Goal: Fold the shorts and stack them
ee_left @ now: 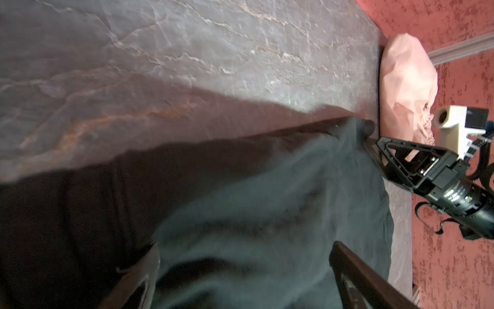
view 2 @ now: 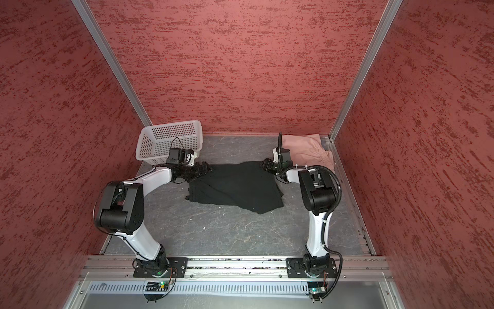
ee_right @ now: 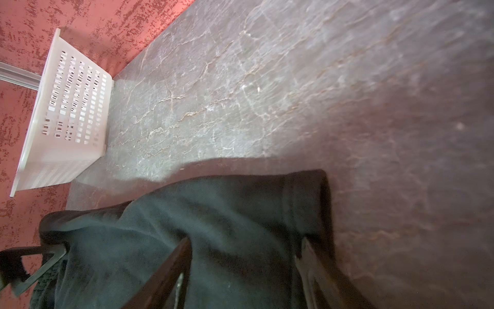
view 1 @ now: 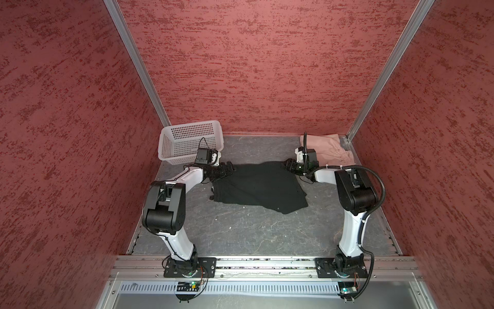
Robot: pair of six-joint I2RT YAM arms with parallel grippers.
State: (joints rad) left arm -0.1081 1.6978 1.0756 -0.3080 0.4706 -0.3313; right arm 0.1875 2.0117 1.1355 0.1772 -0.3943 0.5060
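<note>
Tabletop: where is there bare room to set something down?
Widest bare patch: the front of the table, between the black shorts and the front rail. A narrower one runs along the back wall, between basket and pink shorts. Crowded: the black shorts' far corners, with the left end effector and right end effector there.

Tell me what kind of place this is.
Most likely a robot test cell, not a home. The left arm and right arm are bolted to an aluminium rail, red textured panels box in a small stone-look table, and the props are black shorts, pink shorts and a white basket.
</note>
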